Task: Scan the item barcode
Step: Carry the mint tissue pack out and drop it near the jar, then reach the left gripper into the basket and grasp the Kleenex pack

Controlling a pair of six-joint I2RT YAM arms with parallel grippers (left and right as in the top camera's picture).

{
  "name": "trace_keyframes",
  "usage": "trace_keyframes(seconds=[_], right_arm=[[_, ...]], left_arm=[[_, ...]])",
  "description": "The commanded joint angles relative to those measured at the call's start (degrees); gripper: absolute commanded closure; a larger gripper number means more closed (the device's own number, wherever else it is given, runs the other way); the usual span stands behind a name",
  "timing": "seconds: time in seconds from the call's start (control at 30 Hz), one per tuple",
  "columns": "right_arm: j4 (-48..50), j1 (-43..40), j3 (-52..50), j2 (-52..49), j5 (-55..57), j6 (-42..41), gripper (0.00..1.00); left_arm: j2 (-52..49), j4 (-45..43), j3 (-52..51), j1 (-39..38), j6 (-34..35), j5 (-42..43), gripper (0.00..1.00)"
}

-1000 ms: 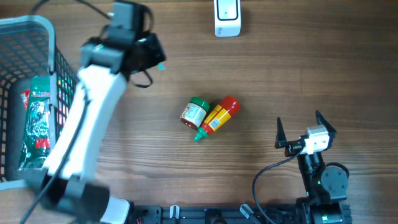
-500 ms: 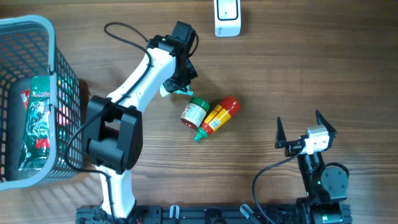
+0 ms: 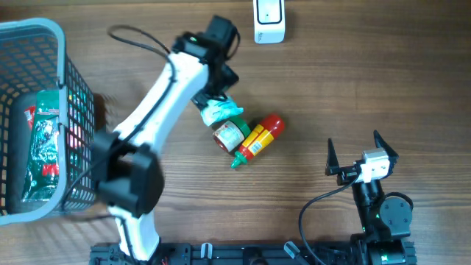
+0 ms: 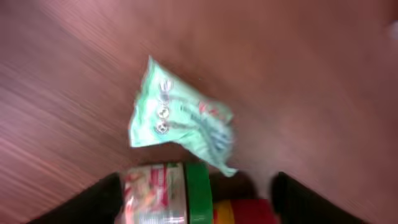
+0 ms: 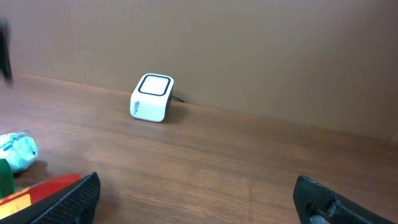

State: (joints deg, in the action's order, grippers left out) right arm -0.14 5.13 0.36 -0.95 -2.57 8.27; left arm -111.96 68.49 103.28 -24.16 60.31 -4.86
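A pale green packet (image 3: 219, 112) (image 4: 180, 124) lies loose on the table against a small jar with a green lid (image 3: 229, 135) (image 4: 155, 193). My left gripper (image 3: 214, 96) (image 4: 196, 202) hovers right over them, open, its dark fingers (image 4: 102, 199) straddling the jar and gripping nothing. A red and yellow bottle (image 3: 261, 136) (image 4: 242, 211) lies beside the jar. The white scanner (image 3: 269, 20) (image 5: 151, 98) stands at the table's far edge. My right gripper (image 3: 353, 151) (image 5: 199, 199) rests open and empty at the near right, facing the scanner. The packet (image 5: 15, 151) also shows at the left edge of the right wrist view.
A grey mesh basket (image 3: 44, 29) stands at the left edge with a green and red package (image 3: 44, 143) inside. The left arm's cable (image 3: 136, 35) loops over the table between basket and scanner. Bare wood lies between the bottle and my right gripper.
The left arm swung from beside the basket to the middle of the table. Its gripper went from shut to open, and the green packet now lies by the jar.
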Motion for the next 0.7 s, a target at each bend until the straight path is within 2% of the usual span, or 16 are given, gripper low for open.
trace_keyframes(seconds=[0.0, 0.17, 0.27, 0.37, 0.53, 0.67], right_arm=[[0.1, 0.2, 0.0, -0.1, -0.5, 0.7, 0.0], [0.1, 0.2, 0.0, -0.1, -0.5, 0.7, 0.0], [0.1, 0.2, 0.0, -0.1, -0.5, 0.7, 0.0], [0.1, 0.2, 0.0, -0.1, -0.5, 0.7, 0.0], [0.1, 0.2, 0.0, -0.1, -0.5, 0.7, 0.0], [0.1, 0.2, 0.0, -0.1, -0.5, 0.7, 0.0]], left_arm=[[11.4, 1.9, 5.7, 2.4, -2.3, -14.1, 0.0], [22.5, 1.5, 5.9, 8.4, -4.6, -26.2, 0.0], [26.3, 1.9, 5.9, 14.2, -4.6, -26.6, 0.0], [29.2, 2.1, 5.9, 22.5, -4.4, -24.0, 0.0], [29.4, 4.7, 5.7, 38.9, -4.3, -12.4, 0.0], [27.1, 9.7, 2.5, 51.6, 4.3, -7.9, 0.0]])
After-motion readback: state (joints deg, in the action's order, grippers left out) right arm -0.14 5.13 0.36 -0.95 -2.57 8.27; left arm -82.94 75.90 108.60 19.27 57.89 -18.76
